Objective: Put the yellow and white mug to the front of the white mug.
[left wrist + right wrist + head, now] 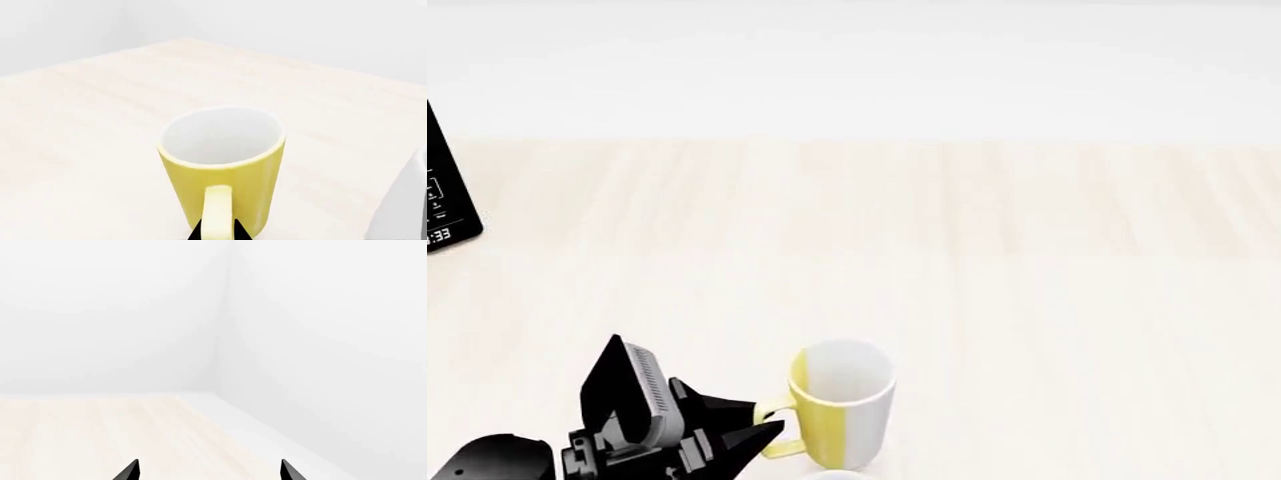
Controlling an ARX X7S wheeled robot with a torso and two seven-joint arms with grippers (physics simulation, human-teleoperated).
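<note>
The yellow and white mug (841, 402) is upright near the front of the light wooden table (961, 250), its yellow handle (777, 428) pointing left. My left gripper (761, 432) is shut on that handle. In the left wrist view the two dark fingertips sit on either side of the handle (217, 215), below the mug (223, 170). The white mug shows only as a sliver at the head view's bottom edge (834, 474) and at the left wrist view's edge (408, 205), close beside the yellow mug. My right gripper (210, 472) is open and empty, above the table.
A black appliance with a lit display (447, 190) stands at the table's far left. White walls rise behind the table, and the right wrist view shows the table's edge (253, 430) near a room corner.
</note>
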